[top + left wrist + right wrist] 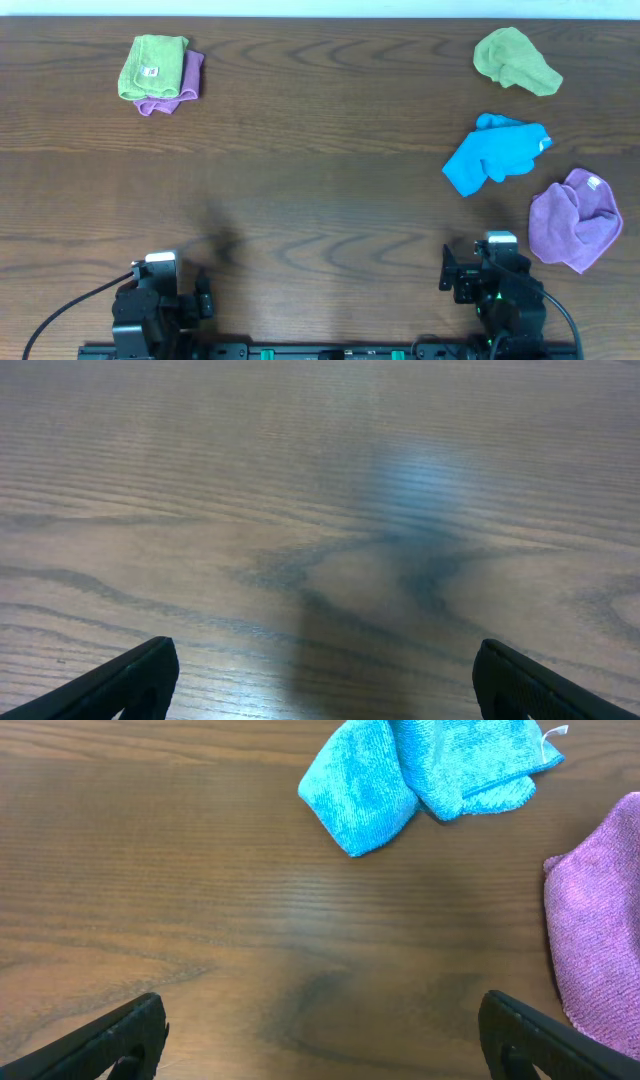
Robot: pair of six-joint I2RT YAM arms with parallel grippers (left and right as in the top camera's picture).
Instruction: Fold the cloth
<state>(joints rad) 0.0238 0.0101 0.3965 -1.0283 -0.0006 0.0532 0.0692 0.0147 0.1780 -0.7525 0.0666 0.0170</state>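
Far left on the wood-grain surface (320, 190), a folded lime-green cloth (152, 66) lies on a second purple cloth (188, 82), which shows only as a strip along its right and near edges. Only the overhead view shows this pair.

The left tool (325, 660) is released. Its wrist view shows just two dark fingertips at the bottom corners, wide apart, over streaked wood with a blurred bluish glare. Overhead, the gap between its jaws is hard to judge.

The right tool (322, 1015) is also released, its tips spread over bare wood. Beyond it lies a bright blue cloth (495, 152), nubbly and bunched, with its top cut off in the right wrist view. Behind that, a crumpled lime-green cloth (515, 60) appears overhead only.

The cloth (575, 220), soft lilac microfibre, sits rumpled in a rounded heap near the right edge, just beside the right arm and apart from the blue one. A white tag (596, 183) shows at its far edge. The right wrist view catches only its left part (600, 930), cut off by the frame.
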